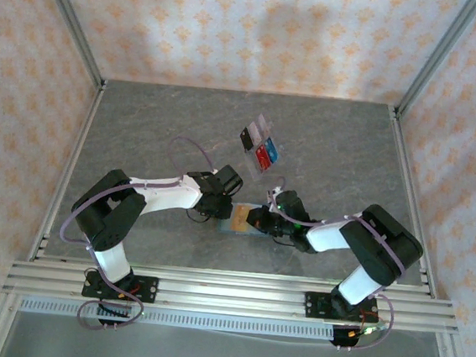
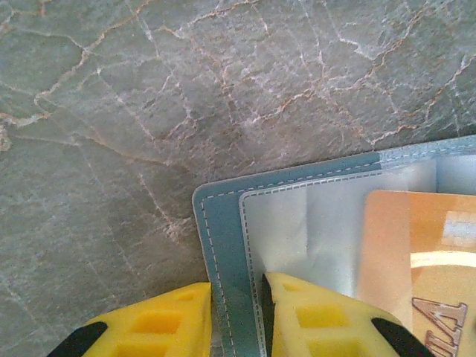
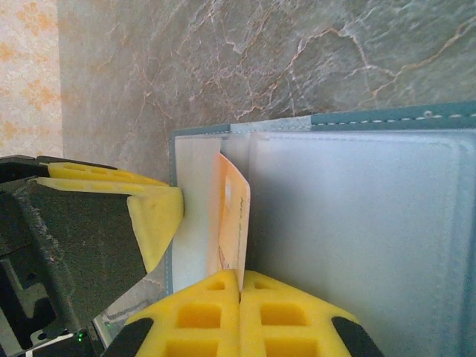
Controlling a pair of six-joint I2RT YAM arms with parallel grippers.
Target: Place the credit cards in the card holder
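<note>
Orange-gold thin credit card [image 3: 234, 216] standing edgewise in open teal stitched card holder [image 2: 223, 245], pinched by right fingers [image 3: 239, 294], left fingers [image 2: 236, 316] clamping holder's edge on grey marbled worktop [image 2: 149, 111]

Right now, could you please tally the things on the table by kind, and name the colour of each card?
Credit cards: 5 (black card, grey-white card, red card, blue card, orange card)
Card holder: 1
Clear tray: 1
Total: 7
</note>
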